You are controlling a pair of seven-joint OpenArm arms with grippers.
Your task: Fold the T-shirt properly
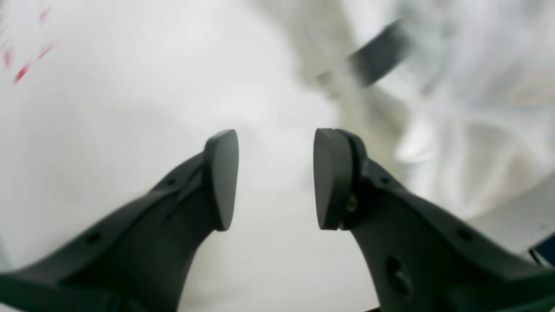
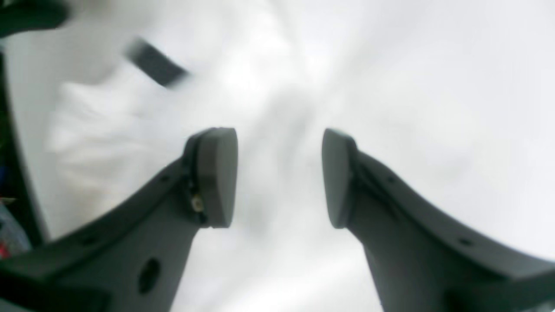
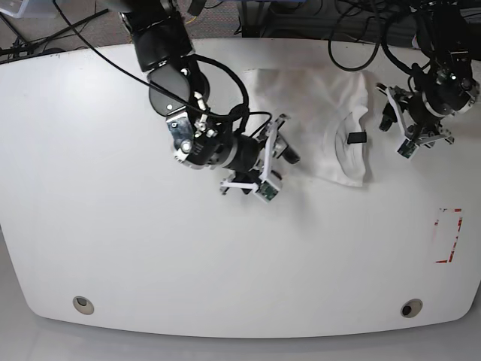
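The white T-shirt [image 3: 312,113] lies bunched at the back middle of the table, its collar [image 3: 347,150] and a small black tag [image 3: 355,138] facing the right side. My right gripper [image 3: 288,144] hovers open over the shirt's left edge. The blurred right wrist view shows white cloth [image 2: 390,108] under the open gripper [image 2: 279,177] and the black tag [image 2: 154,67] up left. My left gripper [image 3: 388,114] is open just right of the shirt. In the left wrist view, that gripper [image 1: 276,180] is over bare table, with the shirt [image 1: 455,130] and tag [image 1: 379,54] to its right.
The white table [image 3: 150,256] has a red-taped rectangle [image 3: 449,235] near its right edge and two round holes [image 3: 83,304] at the front. Cables [image 3: 353,45] trail over the back edge. Red marks [image 1: 26,65] show top left in the left wrist view.
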